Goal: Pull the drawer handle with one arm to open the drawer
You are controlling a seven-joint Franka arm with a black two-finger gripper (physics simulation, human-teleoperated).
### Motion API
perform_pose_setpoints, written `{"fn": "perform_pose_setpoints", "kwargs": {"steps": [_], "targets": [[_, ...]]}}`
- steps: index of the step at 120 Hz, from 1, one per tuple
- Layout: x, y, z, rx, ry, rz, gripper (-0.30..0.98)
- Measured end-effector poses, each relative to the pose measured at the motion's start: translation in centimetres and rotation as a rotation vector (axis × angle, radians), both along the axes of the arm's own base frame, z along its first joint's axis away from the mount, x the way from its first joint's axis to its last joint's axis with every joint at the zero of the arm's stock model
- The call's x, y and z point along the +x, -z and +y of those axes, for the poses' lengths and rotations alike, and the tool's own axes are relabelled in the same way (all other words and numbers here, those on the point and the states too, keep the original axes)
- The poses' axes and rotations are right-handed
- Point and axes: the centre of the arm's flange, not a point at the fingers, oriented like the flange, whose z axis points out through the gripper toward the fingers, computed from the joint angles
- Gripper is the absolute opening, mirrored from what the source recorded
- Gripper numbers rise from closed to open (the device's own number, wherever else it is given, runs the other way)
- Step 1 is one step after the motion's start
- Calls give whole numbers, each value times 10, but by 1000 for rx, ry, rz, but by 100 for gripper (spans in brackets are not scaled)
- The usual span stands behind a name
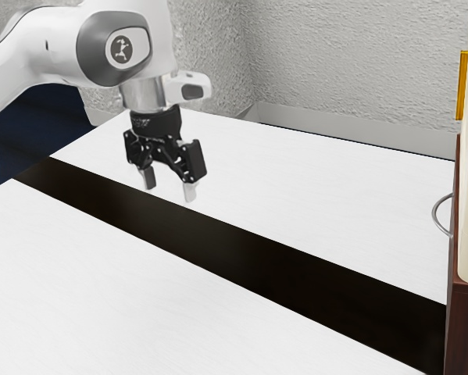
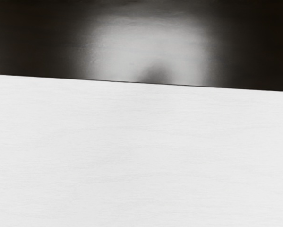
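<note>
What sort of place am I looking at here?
Probably a simulated room for robot practice: there's a robot arm over a white table, near a cabinet with a curved handle.

The drawer handle (image 1: pixel 434 213), a thin curved bar of silvery-grey metal, bows out from the dark reddish-brown drawer front (image 1: pixel 457 183) near the exterior view's right edge, the front nearly edge-on, whether shut I cannot tell

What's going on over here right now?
My open gripper hangs over the white table, holding nothing. The curved metal handle is on the dark wooden cabinet at the exterior view's right, a clear gap away from the gripper. Nothing is pulling it yet, and I can't tell whether the drawer is fully shut.
</note>
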Motion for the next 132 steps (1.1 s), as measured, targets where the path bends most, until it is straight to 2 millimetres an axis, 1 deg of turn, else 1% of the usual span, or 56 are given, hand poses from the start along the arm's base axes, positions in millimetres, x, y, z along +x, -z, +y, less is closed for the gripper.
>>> {"fn": "perform_pose_setpoints", "kwargs": {"steps": [16,28,33,36,42,47,54,62,66,72,83,89,96,103,115,132], "targets": [[3,-2,0,2,6,-23,69],[4,-2,5,-6,1,-33,69],[3,-6,5,-8,2,-40,69],[1,-14,4,-8,4,-55,69],[-12,-49,3,-12,2,-114,69],[-20,-66,0,-16,-4,-144,69],[-23,-76,-12,-21,-8,-162,69],[-21,-78,-33,-26,-3,-178,69],[-18,-76,-45,-29,-7,-180,69],[-10,-67,-66,-32,-17,-175,69],[6,-43,-115,-44,-58,-162,69],[18,-27,-133,-58,-108,-159,69],[31,-11,-145,-74,-177,-162,69],[46,8,-150,-87,-252,-158,69],[62,22,-151,-108,-382,-176,69],[79,46,-173,-127,-514,-182,69]]}}
